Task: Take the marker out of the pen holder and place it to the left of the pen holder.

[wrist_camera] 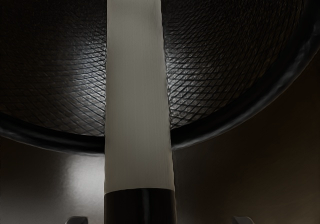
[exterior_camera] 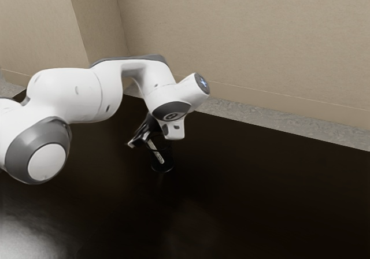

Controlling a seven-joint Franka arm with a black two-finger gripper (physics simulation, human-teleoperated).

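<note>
In the exterior view the black gripper [exterior_camera: 137, 141] hangs under the arm's wrist, tilted, beside the upper part of the black pen holder [exterior_camera: 162, 166]. The pale marker [exterior_camera: 155, 151] leans in the holder. In the wrist view the marker [wrist_camera: 137, 94], a grey-white shaft with a black end, crosses the rim of the round mesh pen holder [wrist_camera: 240, 115]. The gripper [wrist_camera: 160, 220] is open, its two fingertips wide apart, one on each side of the marker's black end and not touching it. The arm's wrist partly hides the holder in the exterior view.
The dark, glossy table [exterior_camera: 260, 195] extends around the holder and toward the exterior view's right. A beige wall [exterior_camera: 248, 45] stands behind the table's far edge.
</note>
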